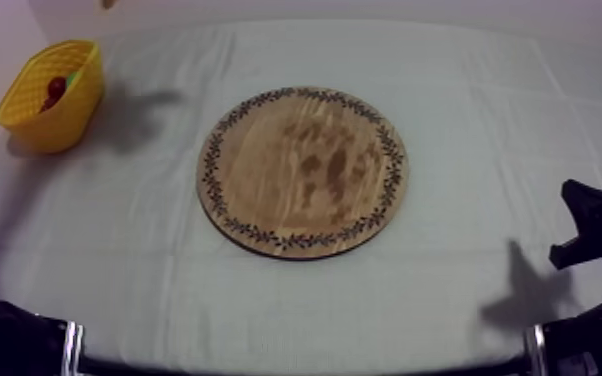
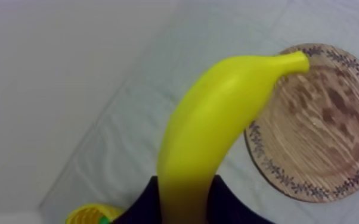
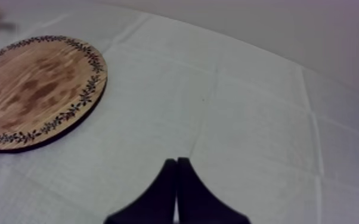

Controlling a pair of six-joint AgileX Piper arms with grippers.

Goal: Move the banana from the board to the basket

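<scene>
My left gripper [image 2: 185, 193] is shut on the lower end of a yellow banana [image 2: 217, 119], with a black finger [image 2: 140, 205] on each side of it. It holds the banana high above the cloth, its stem end pointing over the rim of the round wooden board [image 2: 331, 137]. The board [image 1: 303, 170] lies bare at the table's middle. The yellow basket [image 1: 53, 95] stands at the far left corner, and its rim [image 2: 89, 213] also appears just beside my left fingers. My right gripper [image 3: 176, 164] is shut on nothing, low over the cloth at the right [image 1: 587, 228].
A small red fruit [image 1: 56, 88] and something green lie in the basket. The board [image 3: 33, 89] lies left of my right gripper. The arm bases [image 1: 10, 340] sit along the front edge. A wall stands behind the table.
</scene>
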